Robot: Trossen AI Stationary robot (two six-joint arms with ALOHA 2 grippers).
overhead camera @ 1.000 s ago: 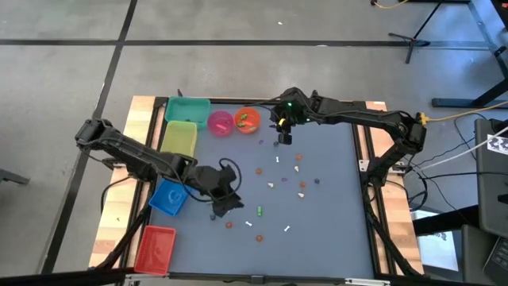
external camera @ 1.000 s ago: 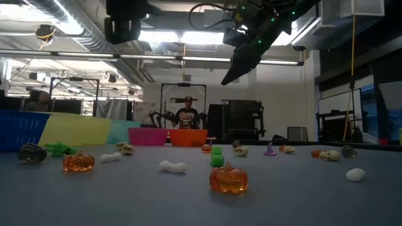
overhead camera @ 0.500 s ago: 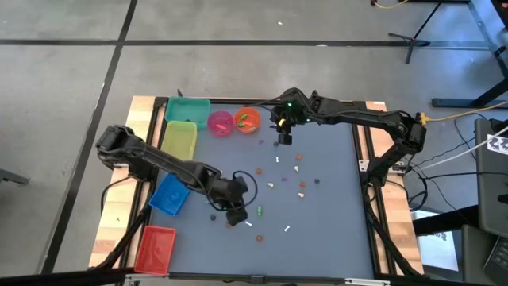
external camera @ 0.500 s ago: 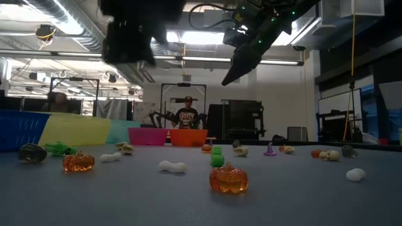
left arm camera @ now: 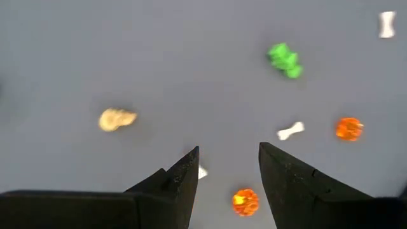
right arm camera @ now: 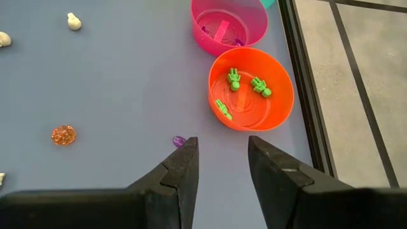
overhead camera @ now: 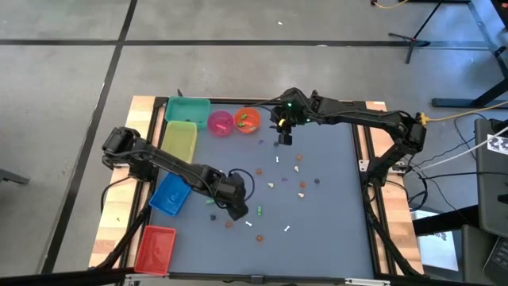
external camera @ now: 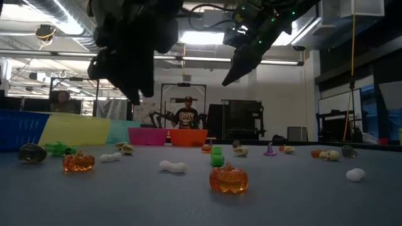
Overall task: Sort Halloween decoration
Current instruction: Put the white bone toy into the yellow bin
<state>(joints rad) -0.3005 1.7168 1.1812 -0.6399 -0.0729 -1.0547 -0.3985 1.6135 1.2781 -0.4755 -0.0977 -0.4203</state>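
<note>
Orange pumpkin (left arm camera: 245, 201) lay just below the left gripper (left arm camera: 227, 166), whose fingers stood apart and empty above the grey mat (left arm camera: 127, 51), probably lined up to pick it. Near the pumpkin lay a white bone (left arm camera: 290, 131) and a second pumpkin (left arm camera: 348, 128); a tan skull (left arm camera: 116, 119) sat to the other side and a green figure (left arm camera: 284, 59) farther off. These trinkets were loose on the mat, not yet sorted. Farther from the pumpkin, at the mat's back edge, the right gripper (right arm camera: 219, 164) hung with fingers apart and nothing between them, close to the orange bowl (right arm camera: 280, 105), which held three green figures (right arm camera: 234, 79), apparently the bin for that colour. Beside the bowl stood a pink bowl (right arm camera: 206, 39); a purple trinket (right arm camera: 179, 140) lay by the right fingers.
</note>
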